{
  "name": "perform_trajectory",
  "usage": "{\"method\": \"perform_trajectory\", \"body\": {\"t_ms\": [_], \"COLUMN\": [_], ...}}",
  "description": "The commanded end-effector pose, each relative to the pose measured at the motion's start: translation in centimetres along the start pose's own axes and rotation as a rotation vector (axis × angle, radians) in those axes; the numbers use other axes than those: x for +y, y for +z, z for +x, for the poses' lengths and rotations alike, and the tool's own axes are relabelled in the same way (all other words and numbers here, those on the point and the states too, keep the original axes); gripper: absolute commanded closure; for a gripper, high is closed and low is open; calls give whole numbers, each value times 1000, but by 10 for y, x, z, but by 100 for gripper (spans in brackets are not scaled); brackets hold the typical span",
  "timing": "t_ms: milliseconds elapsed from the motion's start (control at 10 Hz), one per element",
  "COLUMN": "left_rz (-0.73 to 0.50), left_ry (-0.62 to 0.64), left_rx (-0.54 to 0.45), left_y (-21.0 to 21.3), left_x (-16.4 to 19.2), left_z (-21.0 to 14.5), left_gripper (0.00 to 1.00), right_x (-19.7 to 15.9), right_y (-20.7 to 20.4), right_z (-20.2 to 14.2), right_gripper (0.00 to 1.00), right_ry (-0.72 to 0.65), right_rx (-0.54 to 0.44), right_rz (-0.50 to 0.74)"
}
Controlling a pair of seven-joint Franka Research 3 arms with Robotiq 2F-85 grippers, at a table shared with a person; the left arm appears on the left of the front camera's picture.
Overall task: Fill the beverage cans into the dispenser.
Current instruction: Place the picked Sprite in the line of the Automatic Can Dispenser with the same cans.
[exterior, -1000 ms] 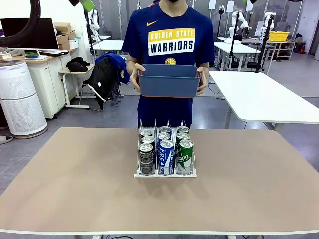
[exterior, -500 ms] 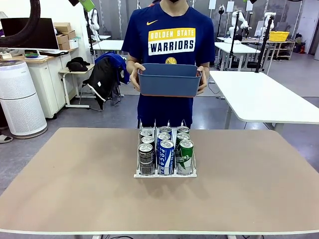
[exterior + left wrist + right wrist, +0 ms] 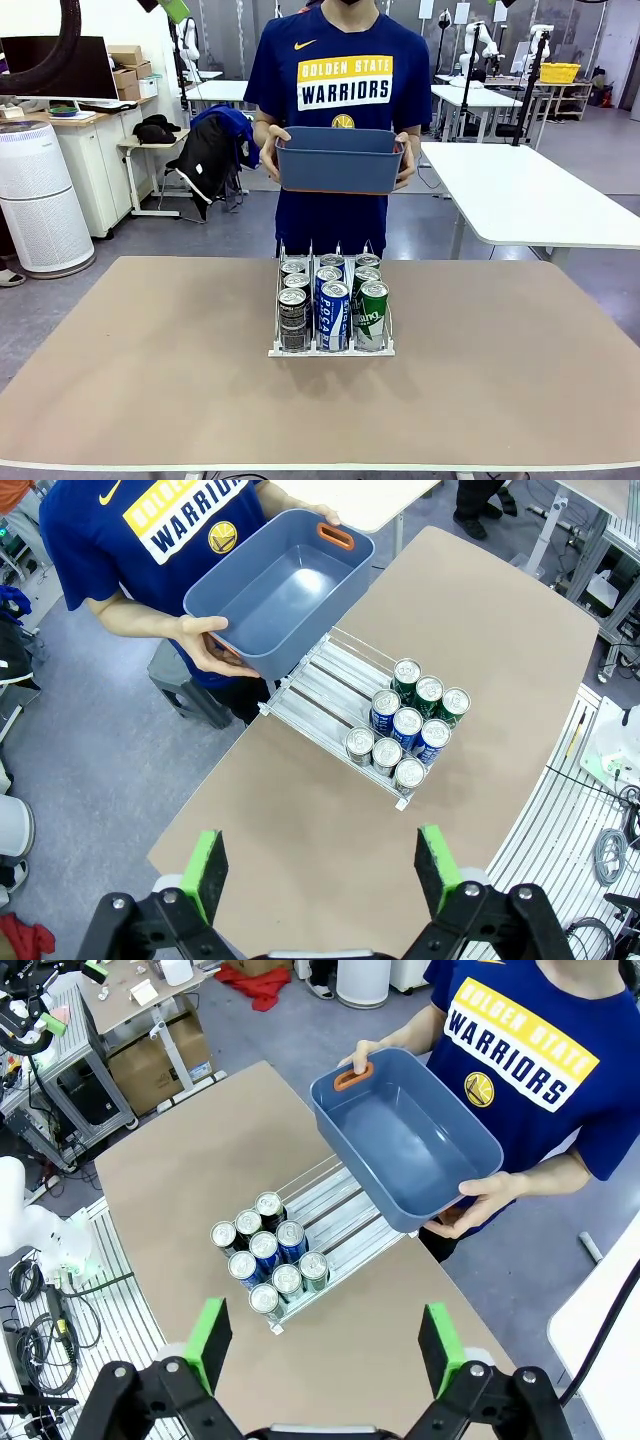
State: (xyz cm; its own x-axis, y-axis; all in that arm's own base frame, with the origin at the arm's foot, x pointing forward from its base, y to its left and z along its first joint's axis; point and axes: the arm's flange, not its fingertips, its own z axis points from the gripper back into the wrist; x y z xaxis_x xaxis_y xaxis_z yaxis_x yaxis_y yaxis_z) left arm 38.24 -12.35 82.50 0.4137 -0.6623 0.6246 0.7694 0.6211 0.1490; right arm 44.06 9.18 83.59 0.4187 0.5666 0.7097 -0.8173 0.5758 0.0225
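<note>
The white dispenser (image 3: 331,345) stands at the table's middle, holding several beverage cans (image 3: 334,314) in three lanes: black on the left, blue in the middle, green on the right. From above, the cans (image 3: 408,725) crowd the rack's end away from the person, and the dispenser (image 3: 315,690) lanes nearer the person are bare. The right wrist view shows the same cans (image 3: 266,1253) in the dispenser (image 3: 345,1220). My left gripper (image 3: 325,865) hangs open high above the table. My right gripper (image 3: 325,1345) is open too, high up, with nothing between its fingers.
A person at the far side holds an empty blue-grey tub (image 3: 340,160) with both hands, above the table's far edge; its inside (image 3: 275,590) holds nothing. The brown table (image 3: 150,360) spreads wide on both sides of the rack. Another white table (image 3: 520,195) stands at the back right.
</note>
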Motion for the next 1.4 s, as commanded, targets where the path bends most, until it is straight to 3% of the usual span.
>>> {"method": "perform_trajectory", "body": {"t_ms": [0,1300], "left_rz": [0,0], "left_ry": [1,1], "left_rx": [0,0], "left_y": [1,1], "left_x": [-1,-1], "left_z": [-2,-2], "left_gripper": [0,0], "right_x": [0,0], "right_y": [0,0], "right_z": [0,0], "right_gripper": [0,0], "right_ry": [1,1], "right_rx": [-2,-2], "right_rz": [5,5]}}
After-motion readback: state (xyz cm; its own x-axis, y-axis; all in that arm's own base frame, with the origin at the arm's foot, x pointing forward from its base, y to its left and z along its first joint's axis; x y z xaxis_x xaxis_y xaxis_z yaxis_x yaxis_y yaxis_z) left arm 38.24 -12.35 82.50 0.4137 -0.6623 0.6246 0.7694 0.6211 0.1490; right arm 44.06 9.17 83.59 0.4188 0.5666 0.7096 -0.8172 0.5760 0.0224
